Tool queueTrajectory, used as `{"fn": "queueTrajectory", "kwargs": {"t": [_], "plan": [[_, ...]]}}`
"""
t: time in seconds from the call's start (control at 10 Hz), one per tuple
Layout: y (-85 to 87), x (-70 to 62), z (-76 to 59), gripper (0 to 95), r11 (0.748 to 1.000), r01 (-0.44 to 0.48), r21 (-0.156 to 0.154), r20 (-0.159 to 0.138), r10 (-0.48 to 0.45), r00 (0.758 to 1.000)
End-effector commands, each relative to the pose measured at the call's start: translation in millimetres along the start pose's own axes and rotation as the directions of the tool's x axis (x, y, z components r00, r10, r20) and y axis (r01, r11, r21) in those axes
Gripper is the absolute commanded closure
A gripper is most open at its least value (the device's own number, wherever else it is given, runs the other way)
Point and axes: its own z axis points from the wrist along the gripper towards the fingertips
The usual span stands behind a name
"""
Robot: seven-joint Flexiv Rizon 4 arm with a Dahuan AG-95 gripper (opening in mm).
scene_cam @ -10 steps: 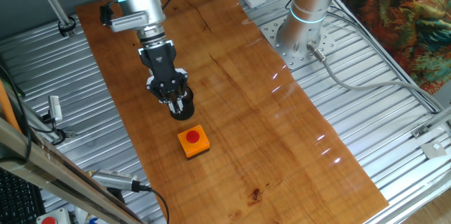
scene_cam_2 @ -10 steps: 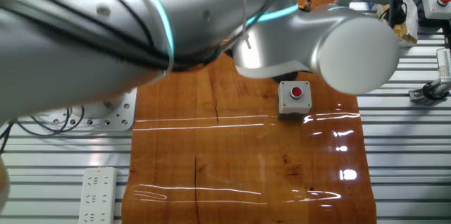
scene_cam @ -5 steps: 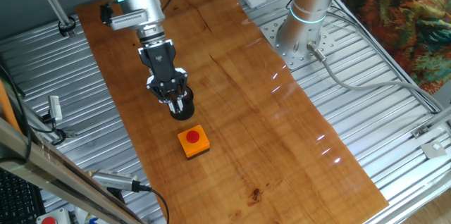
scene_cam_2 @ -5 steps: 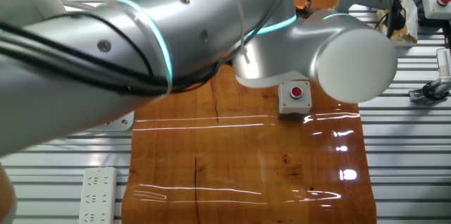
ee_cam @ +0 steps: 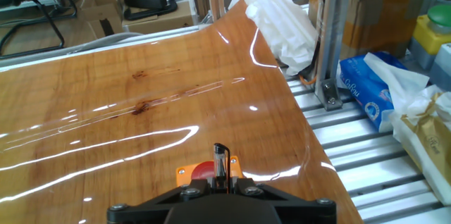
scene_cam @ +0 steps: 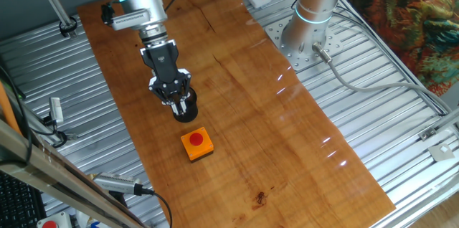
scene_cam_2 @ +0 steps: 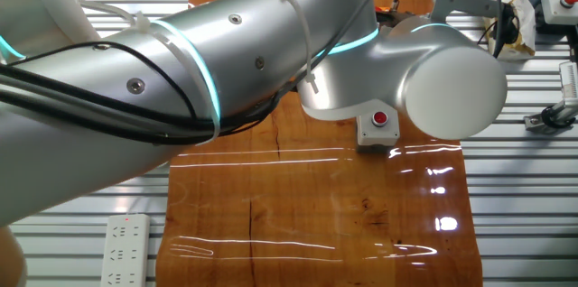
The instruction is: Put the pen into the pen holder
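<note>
In one fixed view my gripper (scene_cam: 177, 99) points down right over the pen holder (scene_cam: 187, 112), a small black cup on the wooden table. Its fingers reach the cup's rim and hide most of it. In the hand view the gripper (ee_cam: 220, 184) is shut on the pen (ee_cam: 220, 162), a thin dark stick with a lighter tip that juts out between the jaws. The pen cannot be made out in either fixed view. The cup is hidden in the hand view, and the arm hides it in the other fixed view.
An orange box with a red button (scene_cam: 196, 144) sits just in front of the cup and shows in the hand view (ee_cam: 201, 173). A grey box with a red button (scene_cam_2: 377, 124) sits on the wood. Metal posts and tissue packs (ee_cam: 373, 86) stand beyond the table edge.
The gripper stays over the cup, almost still. In the other fixed view the arm's links have shifted slightly across the frame.
</note>
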Motion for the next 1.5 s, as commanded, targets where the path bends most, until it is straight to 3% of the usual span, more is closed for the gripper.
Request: {"fn": "queueTrajectory", "kwargs": {"t": [0.1,1.1,1.5], "plan": [[-0.2,0.0,-0.8,95.0,1.0,-0.001,-0.003,-0.003,0.001,1.0],[0.4,1.2,-1.4,95.0,1.0,-0.003,-0.002,-0.004,0.003,1.0],[5.3,10.6,-5.8,95.0,1.0,0.007,-0.001,-0.007,-0.007,1.0]]}}
